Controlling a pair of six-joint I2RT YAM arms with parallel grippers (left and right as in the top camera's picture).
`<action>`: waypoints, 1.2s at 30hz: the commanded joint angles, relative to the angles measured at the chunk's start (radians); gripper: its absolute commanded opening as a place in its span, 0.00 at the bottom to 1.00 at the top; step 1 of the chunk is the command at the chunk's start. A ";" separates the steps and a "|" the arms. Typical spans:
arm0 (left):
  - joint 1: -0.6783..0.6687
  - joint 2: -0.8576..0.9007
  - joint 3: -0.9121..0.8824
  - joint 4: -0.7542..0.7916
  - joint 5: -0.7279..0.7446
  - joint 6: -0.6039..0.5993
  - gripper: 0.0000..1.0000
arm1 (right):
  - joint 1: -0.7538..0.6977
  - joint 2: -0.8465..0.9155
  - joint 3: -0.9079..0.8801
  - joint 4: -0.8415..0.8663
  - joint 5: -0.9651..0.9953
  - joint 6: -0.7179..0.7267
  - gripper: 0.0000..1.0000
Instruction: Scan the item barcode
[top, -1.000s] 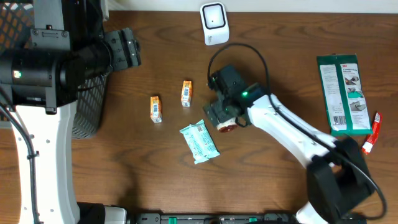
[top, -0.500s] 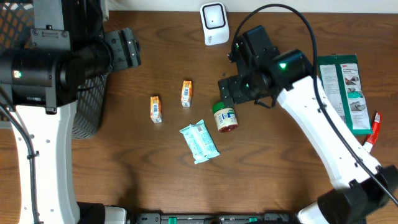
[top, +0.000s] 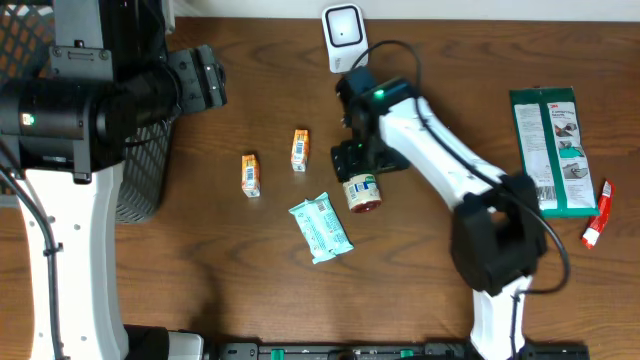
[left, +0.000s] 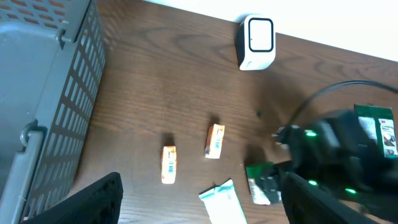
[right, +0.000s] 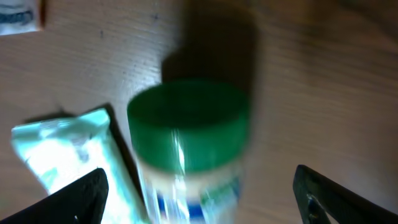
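Note:
A small jar (top: 362, 192) with a green lid and a white label lies on the wooden table, lid end toward the far edge. My right gripper (top: 357, 160) hovers right at that lid end. In the right wrist view the blurred jar (right: 186, 134) sits between the wide-apart fingers of the right gripper (right: 199, 193), open and not touching it. The white scanner (top: 343, 37) stands at the table's far edge. My left gripper (top: 205, 80) is raised at the left, open and empty; from the left wrist the left gripper (left: 200, 186) looks down on the jar (left: 258, 190) and scanner (left: 257, 42).
Two small orange boxes (top: 250, 174) (top: 299, 149) and a teal packet (top: 321, 227) lie left of the jar. A green package (top: 551, 150) and a red tube (top: 597, 215) sit at the right. A black mesh basket (top: 140, 170) stands at the left edge.
My right arm rose off the jar toward the far right, then swung back down to its lid end. The jar and the left arm stayed put.

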 joint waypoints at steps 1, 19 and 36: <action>0.005 0.004 0.009 -0.003 -0.010 -0.002 0.82 | 0.016 0.038 0.009 0.038 0.003 0.031 0.88; 0.005 0.004 0.009 -0.003 -0.010 -0.002 0.82 | 0.043 0.082 0.048 0.086 0.167 0.075 0.63; 0.005 0.004 0.009 -0.003 -0.010 -0.002 0.82 | 0.043 0.065 0.085 0.071 0.077 0.045 0.53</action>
